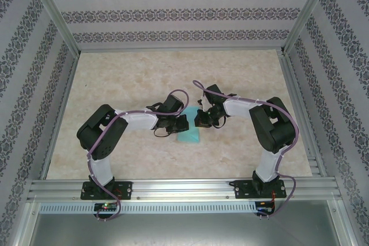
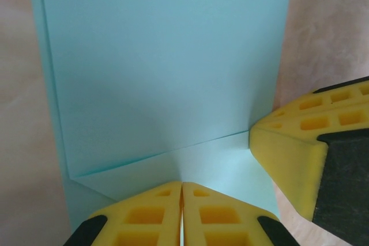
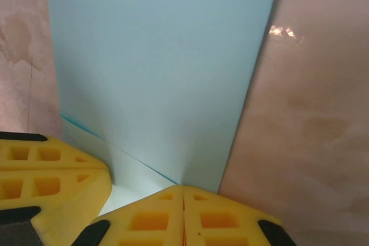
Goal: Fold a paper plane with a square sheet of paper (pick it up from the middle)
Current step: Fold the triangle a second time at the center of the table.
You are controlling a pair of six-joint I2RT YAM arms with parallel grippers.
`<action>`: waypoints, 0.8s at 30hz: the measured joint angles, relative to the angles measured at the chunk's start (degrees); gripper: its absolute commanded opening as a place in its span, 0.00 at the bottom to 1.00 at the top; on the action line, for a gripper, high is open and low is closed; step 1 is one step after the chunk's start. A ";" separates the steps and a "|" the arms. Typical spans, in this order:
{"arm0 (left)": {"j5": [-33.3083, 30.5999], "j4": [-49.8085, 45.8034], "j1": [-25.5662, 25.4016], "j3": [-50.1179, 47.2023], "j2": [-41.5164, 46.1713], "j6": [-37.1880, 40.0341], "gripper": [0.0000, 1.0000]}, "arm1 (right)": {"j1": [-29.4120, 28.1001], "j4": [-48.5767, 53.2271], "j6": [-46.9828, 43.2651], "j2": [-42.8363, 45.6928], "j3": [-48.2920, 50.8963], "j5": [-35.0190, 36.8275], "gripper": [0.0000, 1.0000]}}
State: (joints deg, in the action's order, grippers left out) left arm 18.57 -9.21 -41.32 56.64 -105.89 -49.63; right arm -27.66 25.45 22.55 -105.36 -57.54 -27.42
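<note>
A thin turquoise paper sheet (image 1: 188, 136), partly folded, lies flat on the marbled beige table top (image 1: 132, 79) in the middle of the work area, between the two arms. From above, its bare parts show on the near and far sides of the claws, its long axis running roughly far to near with a slight slant.

The left gripper (image 1: 182, 125) and the right gripper (image 1: 203, 120) meet over the sheet's middle, side by side and close together, so neither arm is the nearer. In the left wrist view the left gripper (image 2: 182, 214) has its yellow fingers nearly closed. They rest at the paper's edge, where a diagonal crease separates a paler flap from the large upper layer (image 2: 167, 56). One finger of the right claw (image 2: 285, 154) touches the same crease just to the right. The right wrist view mirrors this. The right gripper (image 3: 183, 214) is nearly closed at the point where the crease lines converge, and the sheet (image 3: 161, 67) stretches straight away from it.

I cannot tell whether either claw has nipped a layer of paper or only presses on it
</note>
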 measured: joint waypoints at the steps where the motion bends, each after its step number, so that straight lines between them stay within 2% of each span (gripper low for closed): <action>1: -0.07 -0.02 0.00 0.00 0.00 -0.15 0.10 | 0.00 0.00 0.00 0.09 0.00 -0.04 0.09; 6: -0.22 -0.02 0.00 0.00 -0.02 -0.79 0.09 | -0.11 -0.17 0.28 1.33 0.07 -0.11 0.14; 9: -0.26 -0.04 0.00 0.00 -0.02 -1.38 0.09 | -0.11 -0.33 0.68 5.14 1.11 -0.24 0.15; 17: -0.31 -0.07 0.00 0.00 -0.11 -2.58 0.08 | -2.86 2.16 3.39 17.62 7.63 1.49 0.14; 24: -0.31 -0.04 0.00 0.00 -0.15 -3.02 0.08 | -5.75 2.16 5.84 17.90 9.22 0.52 0.09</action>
State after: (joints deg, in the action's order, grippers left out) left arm 18.26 -9.26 -41.32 56.64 -106.04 -52.64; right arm -33.41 27.62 28.38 -87.46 -48.31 -26.89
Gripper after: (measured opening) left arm 0.079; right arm 0.100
